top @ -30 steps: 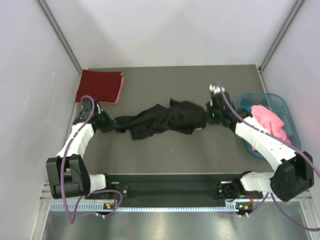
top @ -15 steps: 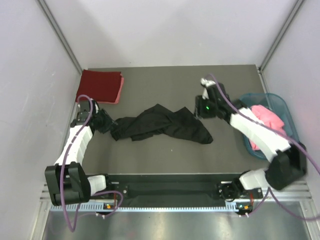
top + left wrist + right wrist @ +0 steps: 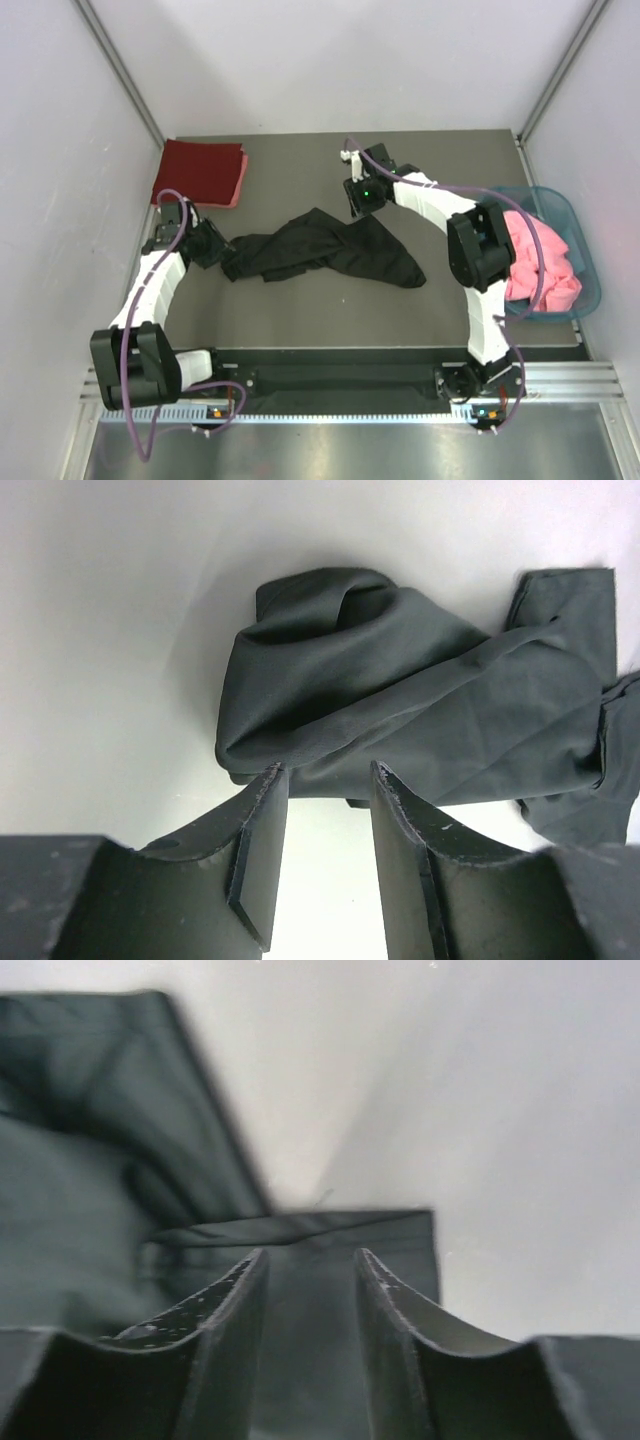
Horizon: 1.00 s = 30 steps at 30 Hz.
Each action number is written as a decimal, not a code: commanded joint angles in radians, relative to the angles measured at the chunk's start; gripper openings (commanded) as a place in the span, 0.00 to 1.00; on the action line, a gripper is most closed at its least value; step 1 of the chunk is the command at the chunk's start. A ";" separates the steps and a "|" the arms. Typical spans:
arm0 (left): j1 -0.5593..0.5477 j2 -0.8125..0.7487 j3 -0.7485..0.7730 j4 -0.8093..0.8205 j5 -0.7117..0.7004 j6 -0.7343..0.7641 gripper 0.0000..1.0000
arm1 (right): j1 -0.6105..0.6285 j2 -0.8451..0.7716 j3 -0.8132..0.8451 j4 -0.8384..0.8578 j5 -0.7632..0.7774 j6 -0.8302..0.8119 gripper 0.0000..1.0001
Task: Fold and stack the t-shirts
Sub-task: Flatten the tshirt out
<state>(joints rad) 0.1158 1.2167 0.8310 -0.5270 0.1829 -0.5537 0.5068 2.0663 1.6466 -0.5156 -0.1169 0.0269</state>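
You've got a folded dark red cloth t-shirt (image 3: pixel 203 170) at the far-left corner of the grey tabletop (image 3: pixel 330 310). Left tool (image 3: pixel 325 775) is spread and empty at the left end of the crumpled black cloth t-shirt (image 3: pixel 320 248), mid-tabletop. Right tool (image 3: pixel 310 1260) is spread over its far edge. Pink t-shirts (image 3: pixel 545 262) sit in the teal plastic basket (image 3: pixel 548 192) on the right. Pale walls (image 3: pixel 350 60) all round.

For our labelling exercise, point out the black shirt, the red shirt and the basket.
black shirt (image 3: pixel 320 250), top view, middle of the crumpled cloth.
red shirt (image 3: pixel 200 170), top view, centre of the folded cloth.
basket (image 3: pixel 585 245), top view, its right wall.
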 commanded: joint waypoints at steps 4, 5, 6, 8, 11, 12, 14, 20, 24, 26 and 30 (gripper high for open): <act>-0.008 0.012 -0.039 0.067 0.052 -0.002 0.44 | -0.083 0.074 0.097 -0.017 -0.102 -0.114 0.40; -0.010 0.012 -0.043 0.068 0.050 -0.003 0.45 | -0.096 0.090 0.097 -0.020 -0.104 -0.123 0.41; -0.011 0.010 -0.047 0.071 0.049 -0.005 0.45 | -0.099 0.098 0.099 -0.024 -0.109 -0.130 0.43; -0.011 0.015 -0.047 0.074 0.047 -0.005 0.45 | -0.112 0.118 0.102 -0.029 -0.131 -0.151 0.43; -0.011 0.023 -0.041 0.074 0.055 -0.014 0.45 | -0.122 0.146 0.105 -0.031 -0.150 -0.165 0.43; -0.013 0.023 -0.040 0.078 0.056 -0.017 0.45 | -0.123 0.153 0.110 -0.040 -0.150 -0.168 0.43; -0.016 0.020 -0.036 0.078 0.058 -0.026 0.45 | -0.122 0.161 0.110 -0.043 -0.183 -0.180 0.43; -0.021 0.009 -0.024 0.081 0.046 -0.041 0.45 | -0.102 0.150 0.055 -0.006 -0.165 -0.193 0.39; -0.024 0.000 -0.020 0.076 0.041 -0.045 0.45 | -0.102 0.104 -0.017 0.035 -0.109 -0.177 0.34; -0.024 -0.006 -0.017 0.071 0.041 -0.043 0.45 | -0.102 0.071 -0.062 0.072 -0.089 -0.174 0.27; -0.025 -0.011 -0.012 0.070 0.040 -0.041 0.46 | -0.102 0.037 -0.067 0.088 -0.015 -0.157 0.00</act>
<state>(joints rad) 0.0963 1.2350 0.7868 -0.4866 0.2222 -0.5888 0.3969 2.1464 1.5944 -0.4503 -0.2150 -0.1333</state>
